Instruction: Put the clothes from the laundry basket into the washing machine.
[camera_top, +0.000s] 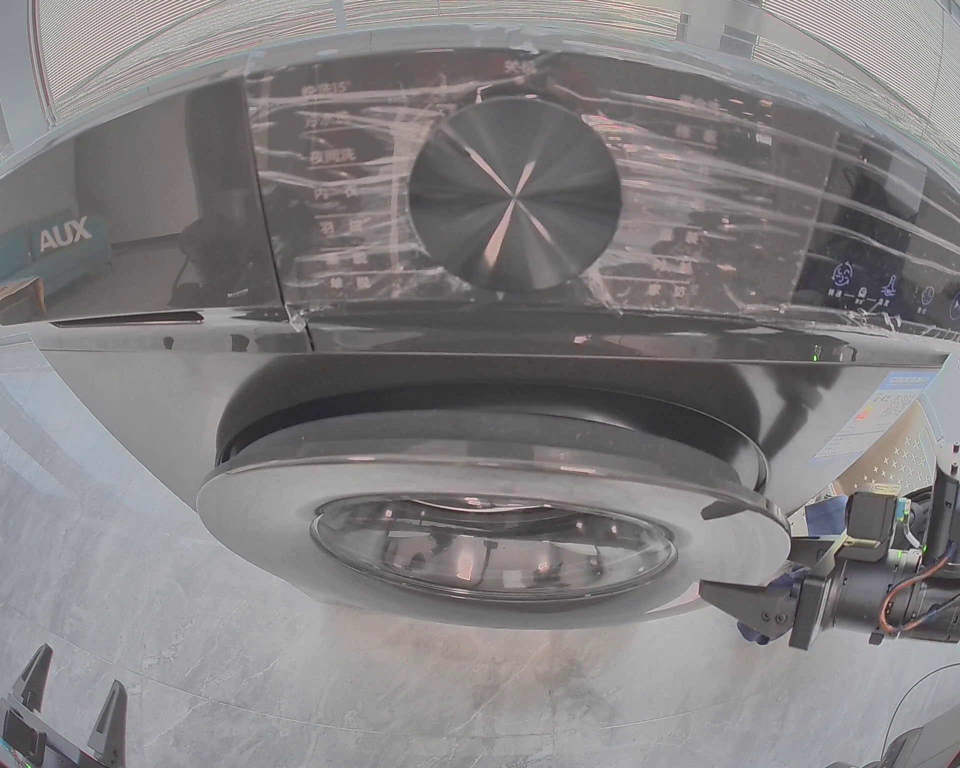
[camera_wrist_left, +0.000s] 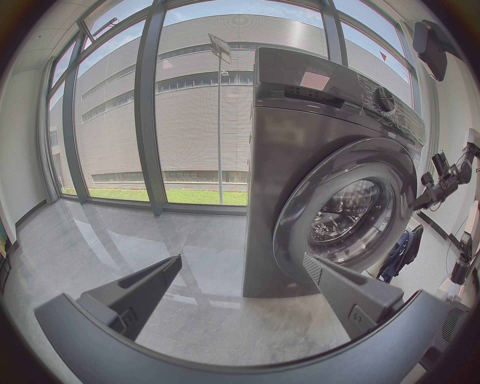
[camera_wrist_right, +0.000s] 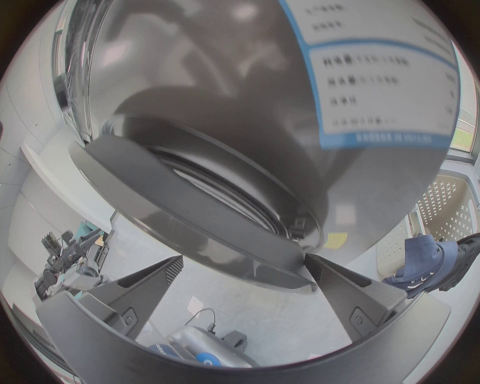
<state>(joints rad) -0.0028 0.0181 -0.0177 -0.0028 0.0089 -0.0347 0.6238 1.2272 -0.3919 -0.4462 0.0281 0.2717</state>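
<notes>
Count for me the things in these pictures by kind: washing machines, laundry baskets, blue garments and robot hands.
Washing machine: 1
Laundry basket: 1
Blue garment: 1
Hands: 2 (left hand, right hand)
Total: 5

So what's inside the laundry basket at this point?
A blue garment and a dark garment hang over the laundry basket's rim. Anything deeper is hidden behind them.

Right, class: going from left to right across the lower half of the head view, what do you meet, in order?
First the left hand → the washing machine door's glass window → the right hand → the laundry basket.
</notes>
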